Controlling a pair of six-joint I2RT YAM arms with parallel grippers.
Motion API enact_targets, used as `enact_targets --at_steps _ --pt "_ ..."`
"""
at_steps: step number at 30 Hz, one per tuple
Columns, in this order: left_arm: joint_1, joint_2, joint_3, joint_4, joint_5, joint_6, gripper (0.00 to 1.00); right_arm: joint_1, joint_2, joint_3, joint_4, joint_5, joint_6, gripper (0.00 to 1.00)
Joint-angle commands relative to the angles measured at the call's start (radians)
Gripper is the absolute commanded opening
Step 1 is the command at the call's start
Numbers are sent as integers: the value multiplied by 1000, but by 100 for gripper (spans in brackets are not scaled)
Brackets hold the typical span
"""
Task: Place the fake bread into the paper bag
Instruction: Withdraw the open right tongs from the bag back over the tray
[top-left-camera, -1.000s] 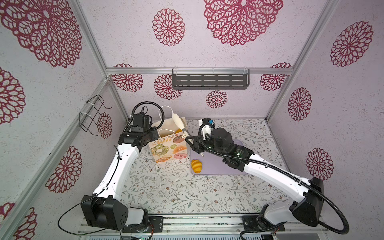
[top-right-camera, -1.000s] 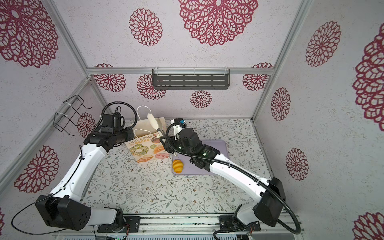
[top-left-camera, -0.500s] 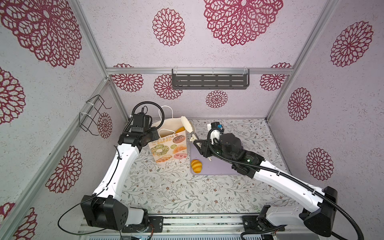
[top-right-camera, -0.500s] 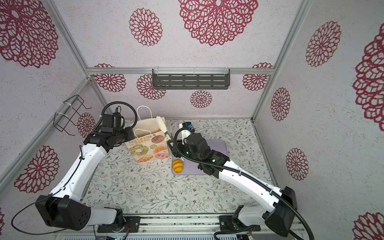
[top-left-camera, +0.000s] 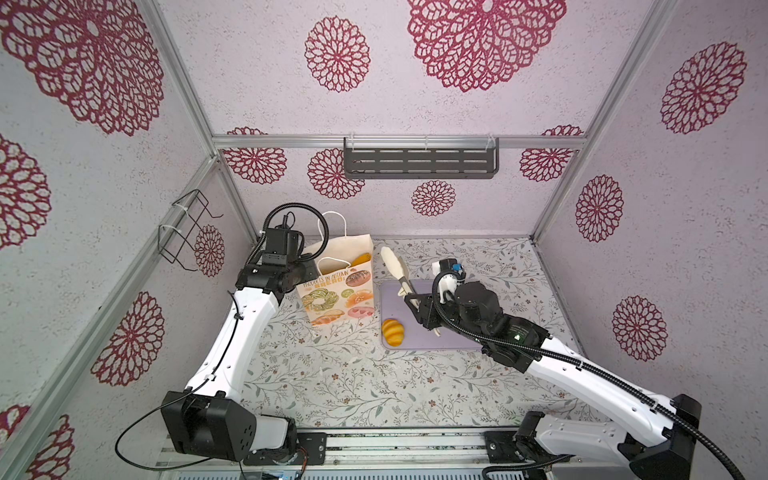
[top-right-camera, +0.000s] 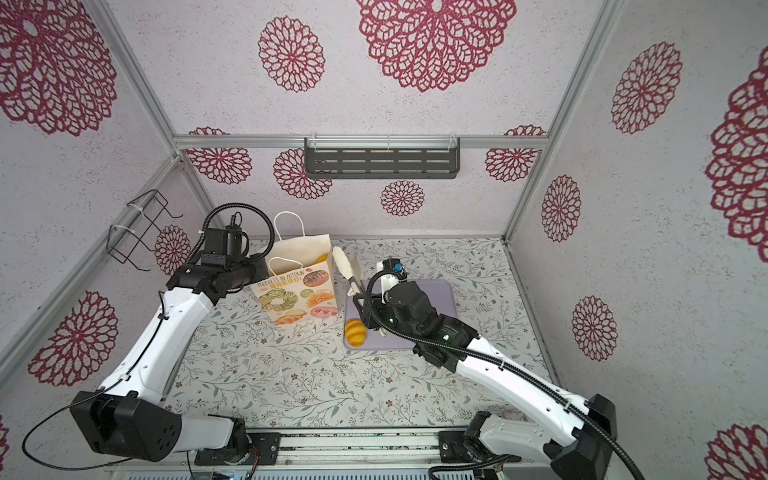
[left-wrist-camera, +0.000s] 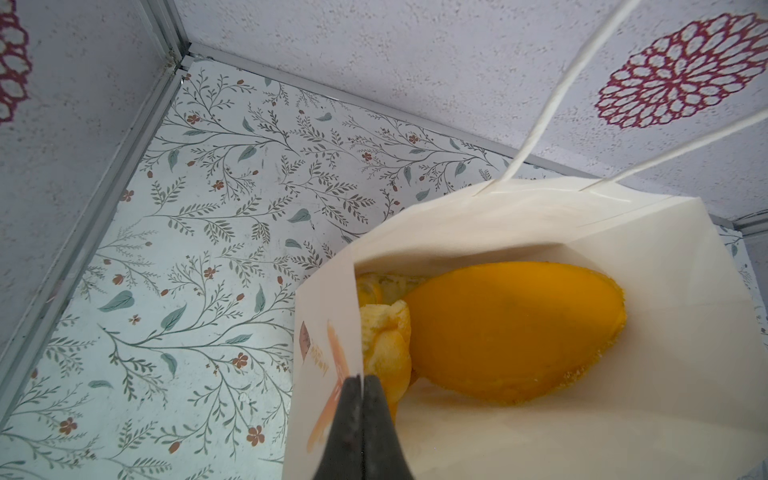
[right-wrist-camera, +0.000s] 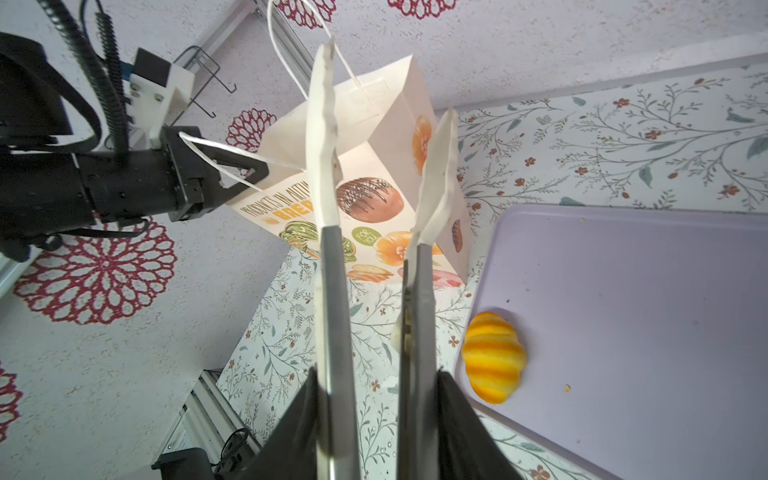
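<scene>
The paper bag (top-left-camera: 338, 291) (top-right-camera: 297, 291) stands upright at the back left, and my left gripper (left-wrist-camera: 363, 380) (top-left-camera: 309, 270) is shut on its rim. Inside it lie a large orange loaf (left-wrist-camera: 511, 328) and a smaller yellow bun (left-wrist-camera: 384, 340). One striped orange-yellow piece of fake bread (top-left-camera: 392, 332) (top-right-camera: 355, 332) (right-wrist-camera: 494, 357) lies on the lilac tray (top-left-camera: 415, 340) (right-wrist-camera: 623, 311). My right gripper (right-wrist-camera: 376, 382) (top-left-camera: 415, 301) holds metal tongs (top-left-camera: 395, 266) (right-wrist-camera: 324, 145) with white tips. The tips stand apart with nothing between them, just right of the bag's mouth.
A dark slotted shelf (top-left-camera: 419, 163) hangs on the back wall and a wire holder (top-left-camera: 185, 232) on the left wall. Both arm bases sit on the rail at the front edge. Small crumbs lie on the tray.
My right gripper has drawn the tongs back from the bag's mouth to the right, toward the tray. The left gripper has kept its hold on the bag.
</scene>
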Motion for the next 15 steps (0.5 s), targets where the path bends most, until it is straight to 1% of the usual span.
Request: enact_targets --at_steps 1,15 --pt "-8 -39 -2 24 2 9 0 4 -51 7 -23 40 29 43" --pt "-15 -41 -1 25 4 10 0 6 -81 -48 -158 22 87 43"
